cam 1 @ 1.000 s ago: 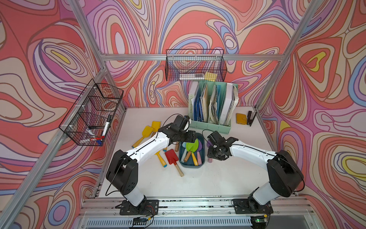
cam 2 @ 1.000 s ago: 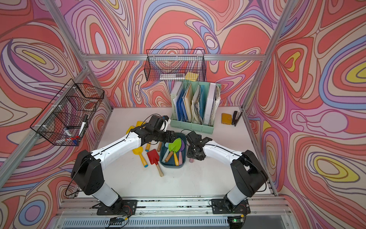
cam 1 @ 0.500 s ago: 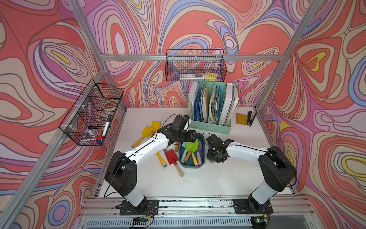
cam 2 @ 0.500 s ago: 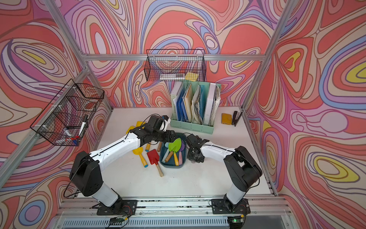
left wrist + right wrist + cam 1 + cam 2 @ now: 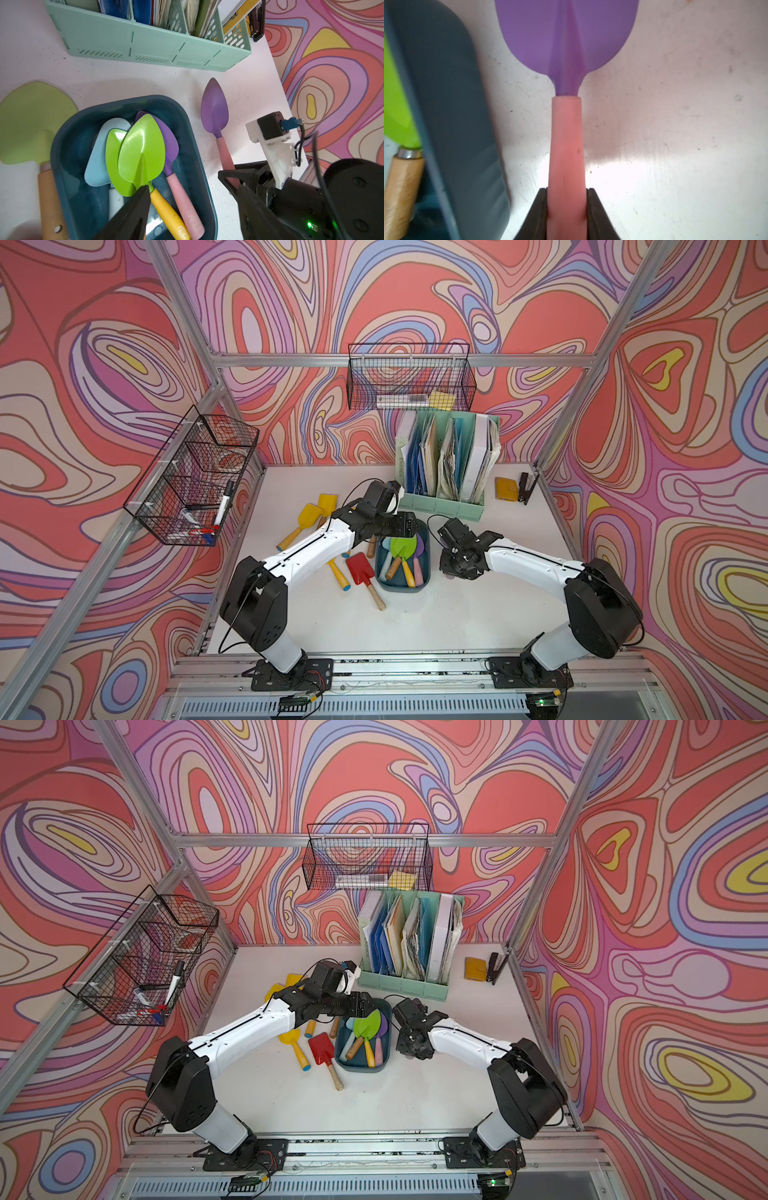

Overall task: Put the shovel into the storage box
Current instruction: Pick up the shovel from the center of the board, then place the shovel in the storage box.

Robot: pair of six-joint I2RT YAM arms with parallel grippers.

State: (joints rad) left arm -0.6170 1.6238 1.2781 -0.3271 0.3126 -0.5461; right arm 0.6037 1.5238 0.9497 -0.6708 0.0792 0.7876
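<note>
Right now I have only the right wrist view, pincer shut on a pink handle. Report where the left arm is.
Observer: The left pincer hangs open over the storage box, holding nothing.
Operator: List what is in the box.
Observer: Four lie in it: a light blue shovel, two green shovels, and a purple twin of the purple shovel in the right pincer.
Operator: Say what is left outside.
Observer: A red shovel, yellow shovels and a pale green shovel lie on the table on the left arm's side of the box.
</note>
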